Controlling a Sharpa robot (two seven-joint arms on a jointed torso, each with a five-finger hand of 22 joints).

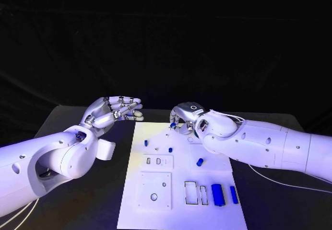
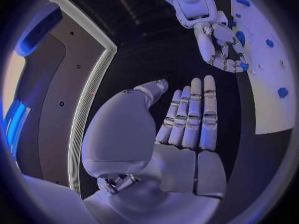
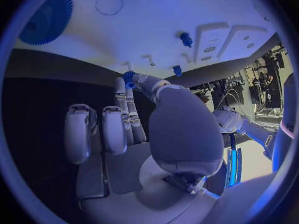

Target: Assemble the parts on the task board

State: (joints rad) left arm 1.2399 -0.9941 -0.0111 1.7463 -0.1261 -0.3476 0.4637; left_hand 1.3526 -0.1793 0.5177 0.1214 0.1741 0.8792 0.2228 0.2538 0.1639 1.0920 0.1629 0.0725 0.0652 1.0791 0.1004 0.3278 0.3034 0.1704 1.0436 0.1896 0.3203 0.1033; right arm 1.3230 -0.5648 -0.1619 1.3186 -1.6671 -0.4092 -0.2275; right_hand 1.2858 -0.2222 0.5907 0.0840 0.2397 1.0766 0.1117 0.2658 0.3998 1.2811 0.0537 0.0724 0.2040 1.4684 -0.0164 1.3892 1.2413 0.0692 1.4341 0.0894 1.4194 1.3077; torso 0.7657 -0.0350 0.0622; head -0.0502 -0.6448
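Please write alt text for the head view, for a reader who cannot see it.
The right hand pinches a small blue part over the far end of the white task board. The left hand hovers empty beside the board, and more blue parts lie on it.

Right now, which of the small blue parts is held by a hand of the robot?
The small blue part pinched at the fingertips of the right hand, over the far end of the task board. The other blue parts lie or stand on the board, untouched.

Black table (image 1: 83, 201), dark black backdrop behind it, bluish-violet light over the whole scene
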